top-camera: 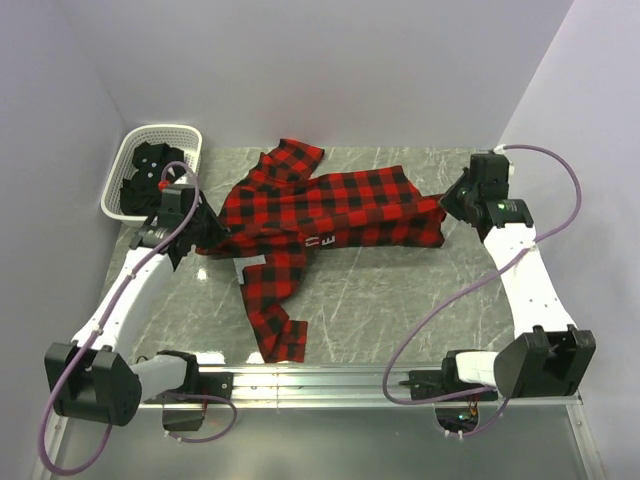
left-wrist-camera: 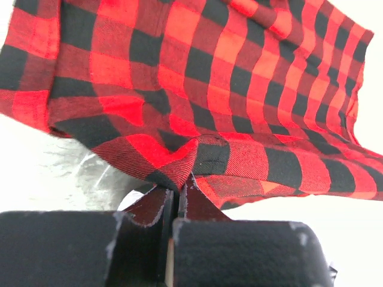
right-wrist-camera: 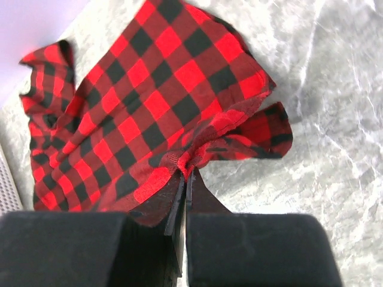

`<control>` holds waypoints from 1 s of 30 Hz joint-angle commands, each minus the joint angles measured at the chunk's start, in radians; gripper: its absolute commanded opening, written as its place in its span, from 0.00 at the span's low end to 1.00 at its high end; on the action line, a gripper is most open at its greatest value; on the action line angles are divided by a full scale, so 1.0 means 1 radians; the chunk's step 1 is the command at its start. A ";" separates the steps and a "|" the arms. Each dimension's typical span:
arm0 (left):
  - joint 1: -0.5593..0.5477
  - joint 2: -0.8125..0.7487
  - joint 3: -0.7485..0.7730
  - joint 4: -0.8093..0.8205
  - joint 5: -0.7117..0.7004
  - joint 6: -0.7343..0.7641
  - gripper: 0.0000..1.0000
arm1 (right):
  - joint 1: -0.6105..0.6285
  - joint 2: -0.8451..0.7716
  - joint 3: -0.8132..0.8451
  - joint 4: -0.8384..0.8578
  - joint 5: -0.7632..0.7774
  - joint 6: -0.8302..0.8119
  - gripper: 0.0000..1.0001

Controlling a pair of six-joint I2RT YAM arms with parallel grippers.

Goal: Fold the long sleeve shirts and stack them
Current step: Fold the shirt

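A red-and-black check flannel shirt (top-camera: pixel 330 205) lies stretched across the middle of the marble table, one sleeve (top-camera: pixel 275 310) trailing toward the near edge and another (top-camera: pixel 290 160) bunched at the back. My left gripper (top-camera: pixel 205 235) is shut on the shirt's left edge (left-wrist-camera: pixel 185 167). At the right end, my right gripper (top-camera: pixel 450 205) is shut on a pinched fold of the same shirt (right-wrist-camera: pixel 188 161). A black shirt (top-camera: pixel 150 175) sits crumpled inside the white basket.
The white lattice basket (top-camera: pixel 185 135) stands at the back left corner against the wall. The grey marble tabletop (top-camera: pixel 400 290) shows bare to the front right. A metal rail (top-camera: pixel 320 380) runs along the near edge between the arm bases.
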 commanded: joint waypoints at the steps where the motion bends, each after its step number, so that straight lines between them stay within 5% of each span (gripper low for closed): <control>1: 0.014 -0.072 0.041 -0.036 -0.055 0.044 0.00 | 0.054 -0.073 0.030 -0.041 0.110 -0.064 0.00; 18: 0.054 -0.242 -0.025 -0.180 -0.074 0.056 0.01 | 0.071 -0.253 -0.180 -0.172 -0.032 -0.039 0.00; 27: 0.055 -0.399 -0.172 -0.320 -0.031 -0.017 0.01 | 0.074 -0.498 -0.510 -0.296 -0.323 -0.033 0.00; 30: 0.052 -0.423 -0.204 -0.377 -0.031 -0.028 0.03 | 0.074 -0.532 -0.564 -0.340 -0.431 -0.074 0.09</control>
